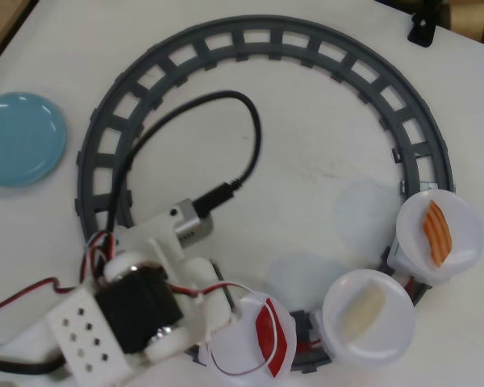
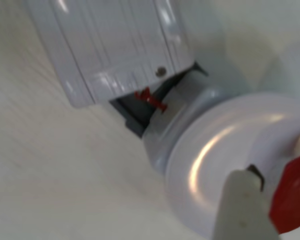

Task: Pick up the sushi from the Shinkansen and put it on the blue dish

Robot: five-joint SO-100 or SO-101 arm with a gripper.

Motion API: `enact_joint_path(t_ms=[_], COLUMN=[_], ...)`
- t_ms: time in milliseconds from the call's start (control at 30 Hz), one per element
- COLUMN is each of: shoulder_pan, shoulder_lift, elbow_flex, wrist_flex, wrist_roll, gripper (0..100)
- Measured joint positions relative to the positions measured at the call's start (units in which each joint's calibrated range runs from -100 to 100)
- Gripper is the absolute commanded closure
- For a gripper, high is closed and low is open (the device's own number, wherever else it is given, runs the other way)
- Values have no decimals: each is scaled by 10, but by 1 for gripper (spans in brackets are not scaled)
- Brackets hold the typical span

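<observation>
In the overhead view my gripper [image 1: 254,329] reaches from the lower left over the first white plate [image 1: 226,355] of the Shinkansen, where a red sushi [image 1: 266,332] lies. The wrist view shows the white train body [image 2: 115,45], that plate [image 2: 215,165] and the red sushi [image 2: 292,200] at the right edge. One finger [image 2: 242,210] stands just left of the sushi and the other is out of frame, so the gripper looks open. The arm hides the train's nose from above. The blue dish [image 1: 20,137] sits at the far left, off the track.
The grey ring track [image 1: 258,32] circles the table's middle. Two more white plates ride it: one with a cream sushi [image 1: 363,313], one with an orange striped sushi [image 1: 437,232]. A black cable [image 1: 226,105] loops inside the ring, up from the arm.
</observation>
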Motion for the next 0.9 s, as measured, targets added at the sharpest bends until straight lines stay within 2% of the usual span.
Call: enact_joint_path(t_ms=[233,367,500,900], shoulder_pan=[22,31,25,27], shoulder_lift=[101,133,138,126], elbow_flex=[-34,-86,-104,-12], wrist_flex=[0,0,0,0], wrist_roll=[-27,-29,-29,-64], gripper=[77,68,67,67])
